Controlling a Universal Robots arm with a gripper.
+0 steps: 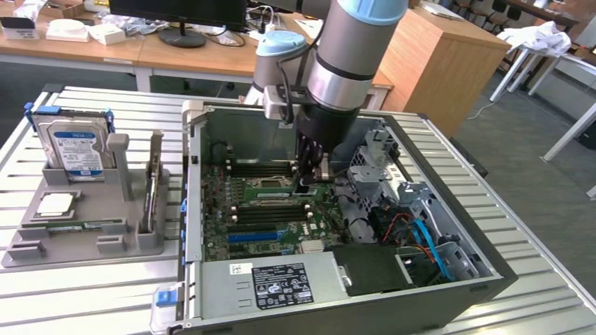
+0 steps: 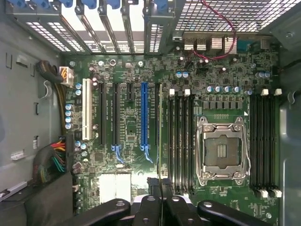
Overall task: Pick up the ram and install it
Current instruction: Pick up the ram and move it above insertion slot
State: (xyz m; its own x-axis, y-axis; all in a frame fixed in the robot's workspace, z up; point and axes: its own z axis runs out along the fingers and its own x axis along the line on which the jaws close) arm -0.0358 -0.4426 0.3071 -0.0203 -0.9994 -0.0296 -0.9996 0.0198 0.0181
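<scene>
ram in jaws, over motherboard | motherboard in case | case on table

The grey-and-blue jointed robot arm reaches steeply down into the open dark metal computer case, its wrist upright above the case's middle. The black two-fingered gripper points straight down inside the case, pinched closed on the thin green ram stick, which it holds edge-on.

Wooden desks, grey floor

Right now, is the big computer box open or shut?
Open. The computer case has no cover over its upward side, and the motherboard inside is in plain sight.
</scene>
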